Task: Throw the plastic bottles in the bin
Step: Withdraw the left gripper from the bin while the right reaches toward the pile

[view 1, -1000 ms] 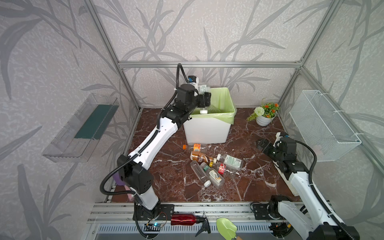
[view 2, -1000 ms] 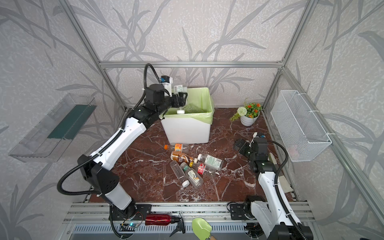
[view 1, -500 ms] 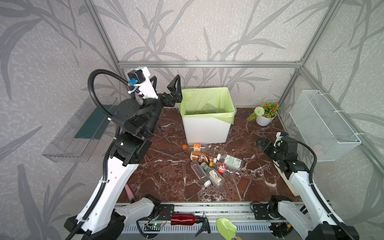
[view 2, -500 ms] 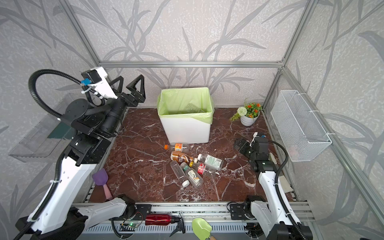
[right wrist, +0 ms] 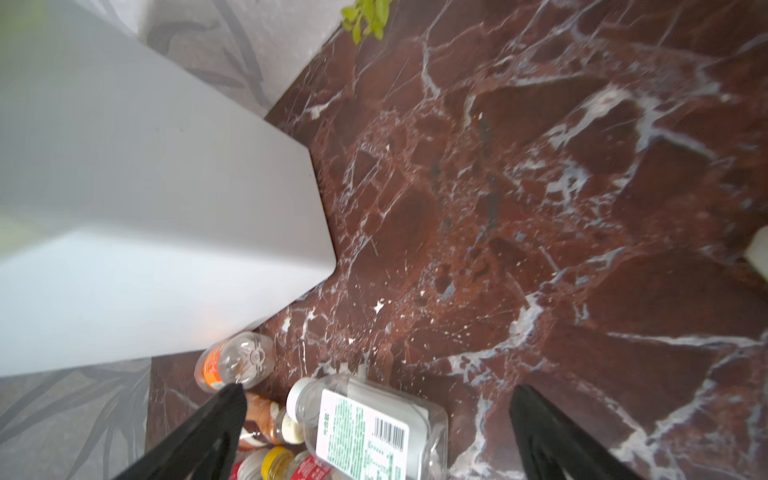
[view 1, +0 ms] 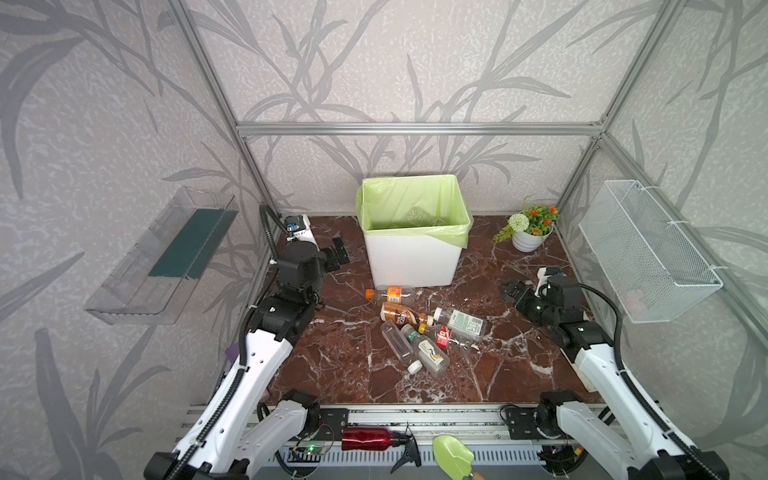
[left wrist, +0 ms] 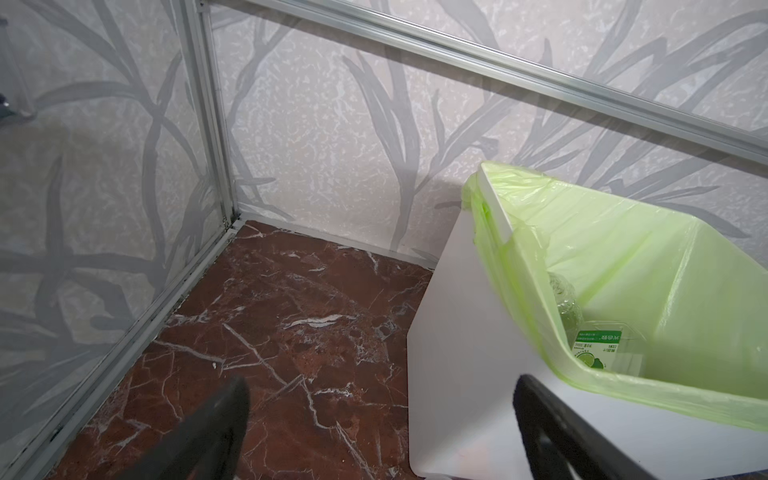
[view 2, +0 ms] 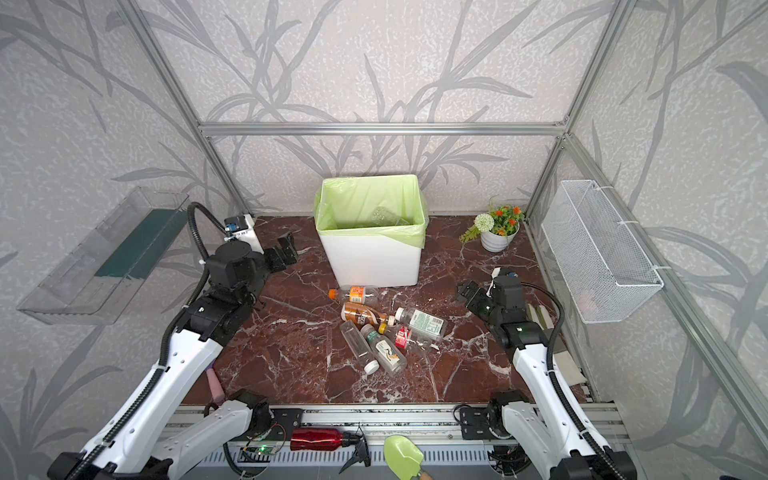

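The bin (view 1: 415, 262) is a white tub with a light green bag over its rim, standing at the back middle in both top views. A clear bottle (view 1: 419, 216) and a green-labelled one (left wrist: 598, 349) lie inside it. Several plastic bottles (view 1: 419, 328) lie in a heap on the marble floor in front of the bin; the nearest to it has an orange cap (view 1: 388, 295). My left gripper (view 1: 337, 251) hangs open and empty, low beside the bin's left wall (left wrist: 457, 332). My right gripper (view 1: 513, 291) is open and empty, right of the heap, pointing at a white-capped, green-labelled bottle (right wrist: 365, 424).
A flower pot (view 1: 530, 232) stands at the back right. A white wire basket (view 1: 648, 257) hangs on the right wall and a clear tray (view 1: 166, 257) on the left wall. A red metallic bottle (view 1: 368, 436) and a green scoop (view 1: 453, 453) lie on the front rail.
My left arm has drawn back from above the bin, swung out to the left and come down low beside the bin. The right arm has moved a little left, toward the bottles.
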`<state>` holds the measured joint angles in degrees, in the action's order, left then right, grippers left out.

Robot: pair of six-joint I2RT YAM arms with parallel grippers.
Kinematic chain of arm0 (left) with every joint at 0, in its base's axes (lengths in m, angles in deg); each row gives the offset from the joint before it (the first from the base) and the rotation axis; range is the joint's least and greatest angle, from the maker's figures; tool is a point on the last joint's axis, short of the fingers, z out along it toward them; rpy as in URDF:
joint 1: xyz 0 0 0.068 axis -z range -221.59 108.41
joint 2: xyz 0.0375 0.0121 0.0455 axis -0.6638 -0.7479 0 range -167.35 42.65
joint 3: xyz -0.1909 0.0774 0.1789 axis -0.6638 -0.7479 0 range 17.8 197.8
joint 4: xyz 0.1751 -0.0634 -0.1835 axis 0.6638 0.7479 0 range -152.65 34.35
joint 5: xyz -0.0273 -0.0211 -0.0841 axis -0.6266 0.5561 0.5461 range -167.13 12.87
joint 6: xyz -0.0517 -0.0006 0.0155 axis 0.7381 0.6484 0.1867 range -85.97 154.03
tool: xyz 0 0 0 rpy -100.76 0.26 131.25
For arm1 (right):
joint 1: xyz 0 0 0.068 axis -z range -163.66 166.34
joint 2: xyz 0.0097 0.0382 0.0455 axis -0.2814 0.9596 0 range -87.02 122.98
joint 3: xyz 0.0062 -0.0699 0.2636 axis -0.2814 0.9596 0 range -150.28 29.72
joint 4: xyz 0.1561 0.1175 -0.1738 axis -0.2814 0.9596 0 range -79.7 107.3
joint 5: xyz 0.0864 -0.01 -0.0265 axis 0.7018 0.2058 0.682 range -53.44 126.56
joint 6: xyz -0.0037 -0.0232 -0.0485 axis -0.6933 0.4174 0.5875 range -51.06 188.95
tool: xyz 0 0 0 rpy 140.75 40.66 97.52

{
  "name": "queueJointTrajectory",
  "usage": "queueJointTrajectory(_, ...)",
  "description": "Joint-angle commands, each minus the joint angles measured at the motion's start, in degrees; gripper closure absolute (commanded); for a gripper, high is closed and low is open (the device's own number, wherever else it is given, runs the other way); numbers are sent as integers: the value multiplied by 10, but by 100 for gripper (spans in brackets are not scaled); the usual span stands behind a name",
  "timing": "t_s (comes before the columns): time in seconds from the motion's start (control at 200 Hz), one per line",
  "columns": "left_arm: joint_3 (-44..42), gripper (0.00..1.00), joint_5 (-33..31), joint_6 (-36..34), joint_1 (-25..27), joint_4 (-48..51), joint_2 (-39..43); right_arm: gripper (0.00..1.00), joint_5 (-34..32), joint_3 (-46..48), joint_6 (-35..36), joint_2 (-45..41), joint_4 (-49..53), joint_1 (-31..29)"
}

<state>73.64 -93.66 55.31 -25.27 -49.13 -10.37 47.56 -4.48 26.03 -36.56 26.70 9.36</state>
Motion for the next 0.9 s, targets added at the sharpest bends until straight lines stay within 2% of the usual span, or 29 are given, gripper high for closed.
queueJointTrajectory(0.0,-50,1,-7,73,-7,31,13,2,-28,4,-8,0,11,-24)
queueJointTrajectory(0.075,-89,1,2,102,-6,41,25,4,-29,6,-2,3,5,-33)
queueJointTrajectory(0.105,-105,4,7,113,-4,45,32,5,-26,7,6,4,-1,-36)
queueJointTrajectory(0.175,-143,8,-4,147,13,59,57,7,-3,8,52,12,-30,-45)
queueJointTrajectory(0.3,-181,9,-57,191,77,101,83,7,16,-30,151,57,9,-51)
queueJointTrajectory(0.395,-186,8,-88,223,132,129,80,7,27,-46,174,79,18,-54)
queueJointTrajectory(0.545,-187,8,-103,258,184,122,40,3,42,-44,220,102,0,-73)
queueJointTrajectory(0.77,-172,7,-105,253,200,91,1,3,25,-100,366,183,93,-111)
queueJointTrajectory(0.895,-174,6,-111,253,201,92,3,2,21,-119,425,212,109,-136)
